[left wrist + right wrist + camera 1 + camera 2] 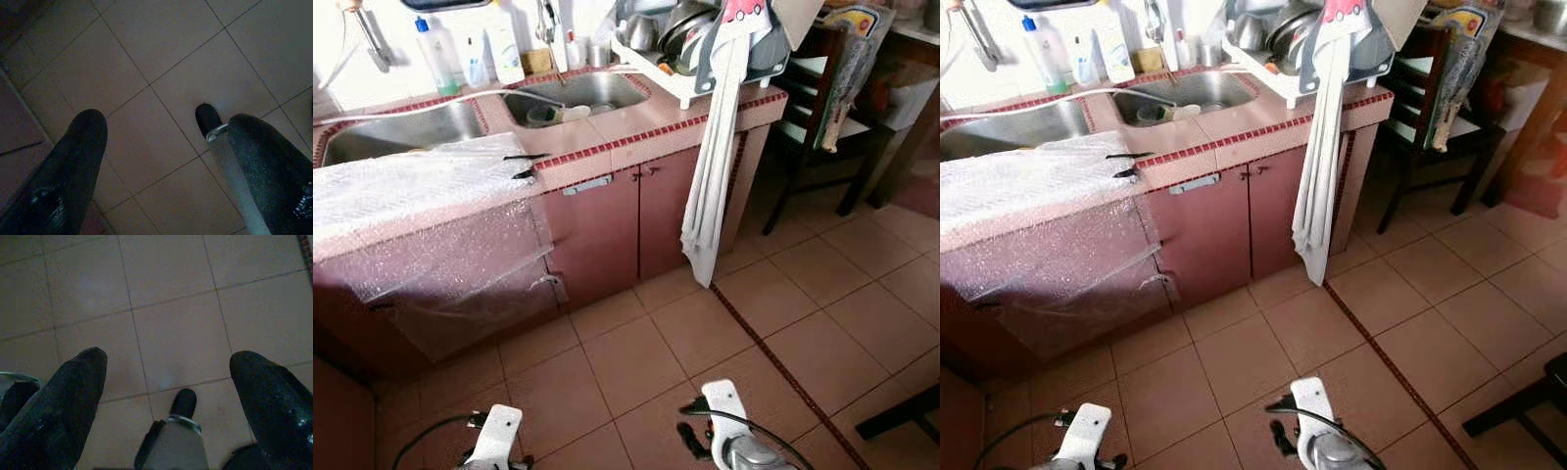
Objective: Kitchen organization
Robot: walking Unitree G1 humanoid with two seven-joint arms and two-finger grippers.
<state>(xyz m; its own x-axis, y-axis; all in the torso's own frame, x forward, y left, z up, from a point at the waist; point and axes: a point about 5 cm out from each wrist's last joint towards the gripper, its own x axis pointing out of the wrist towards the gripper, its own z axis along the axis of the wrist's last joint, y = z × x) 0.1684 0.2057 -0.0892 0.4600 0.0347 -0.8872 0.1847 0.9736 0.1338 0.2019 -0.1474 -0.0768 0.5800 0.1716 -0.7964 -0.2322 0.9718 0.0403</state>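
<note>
Over the tiled floor (636, 362), both pincers hang spread, no writing legible.

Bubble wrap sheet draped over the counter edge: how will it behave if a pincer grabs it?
The bubble wrap is probably floppy: it sags over the counter front. Likely very light for its size, being thin and see-through. It looks taped at one edge, so a pull may snag or tear.
</note>
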